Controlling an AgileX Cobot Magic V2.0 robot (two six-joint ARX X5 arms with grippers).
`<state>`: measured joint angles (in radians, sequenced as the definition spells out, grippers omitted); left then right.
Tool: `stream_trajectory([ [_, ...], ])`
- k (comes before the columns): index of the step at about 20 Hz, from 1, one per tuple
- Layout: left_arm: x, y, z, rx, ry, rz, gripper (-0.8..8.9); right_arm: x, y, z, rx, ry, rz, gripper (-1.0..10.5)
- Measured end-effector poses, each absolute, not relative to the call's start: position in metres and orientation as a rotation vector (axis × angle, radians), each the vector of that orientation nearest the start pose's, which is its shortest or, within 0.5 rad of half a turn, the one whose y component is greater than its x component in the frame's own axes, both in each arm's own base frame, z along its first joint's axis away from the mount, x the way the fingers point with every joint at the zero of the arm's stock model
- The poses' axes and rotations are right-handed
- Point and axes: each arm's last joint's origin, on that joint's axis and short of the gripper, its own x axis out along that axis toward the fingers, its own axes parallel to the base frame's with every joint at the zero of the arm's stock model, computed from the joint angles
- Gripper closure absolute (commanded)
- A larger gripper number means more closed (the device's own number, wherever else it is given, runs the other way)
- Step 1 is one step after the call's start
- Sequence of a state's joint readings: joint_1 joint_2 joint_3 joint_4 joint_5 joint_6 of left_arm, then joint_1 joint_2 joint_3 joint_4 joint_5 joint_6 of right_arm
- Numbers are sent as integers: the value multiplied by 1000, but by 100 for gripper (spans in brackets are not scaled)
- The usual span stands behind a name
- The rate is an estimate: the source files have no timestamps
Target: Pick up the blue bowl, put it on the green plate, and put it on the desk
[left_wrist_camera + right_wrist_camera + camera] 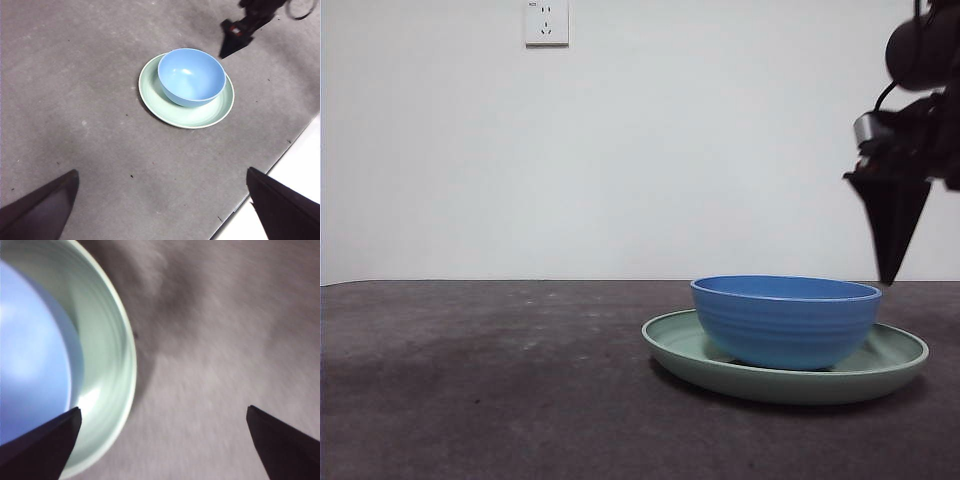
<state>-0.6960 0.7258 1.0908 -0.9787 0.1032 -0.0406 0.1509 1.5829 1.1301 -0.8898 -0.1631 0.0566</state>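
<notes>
While the dark grey table [470,380] takes up most of what I can see, only two things lie on it: one green plate [690,345] and one blue bowl [785,320]. Over toward the right side in the front view, the plate lies flat on the table, and the bowl stands upright on the plate, a little off the plate's middle, its rim level and nothing inside it.

Above and just beside the plate's right edge hangs the right gripper [890,270], its dark tip pointing down and clear of both bowl and plate. From its own wrist view its jaws stand wide apart with nothing between them but bare table and the plate's rim [127,365]; the bowl [30,350] lies off to one side, near one jaw, not between the two.

Well apart from the dishes is the left gripper [165,200], held high over the table. Its jaws are also spread wide and hold nothing. On the wall behind there is one white socket [546,22].
</notes>
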Motion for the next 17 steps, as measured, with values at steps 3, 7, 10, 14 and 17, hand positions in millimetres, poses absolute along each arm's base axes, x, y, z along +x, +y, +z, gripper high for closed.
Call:
stream_trajectory([
  [3, 81, -72, 366, 149, 631, -759, 158, 297, 50, 206, 56, 1370, 226, 408],
  [7, 81, -71, 365, 153, 644, -757, 158, 306, 51, 193, 58, 1379, 227, 496],
  [10, 80, -71, 365, 153, 644, -757, 158, 310, 53, 185, 93, 1384, 273, 574],
  [14, 80, -71, 365, 153, 645, -757, 158, 314, 55, 181, 104, 1371, 294, 630],
  [17, 80, -71, 365, 153, 645, -757, 158, 317, 55, 175, 103, 1381, 296, 695],
])
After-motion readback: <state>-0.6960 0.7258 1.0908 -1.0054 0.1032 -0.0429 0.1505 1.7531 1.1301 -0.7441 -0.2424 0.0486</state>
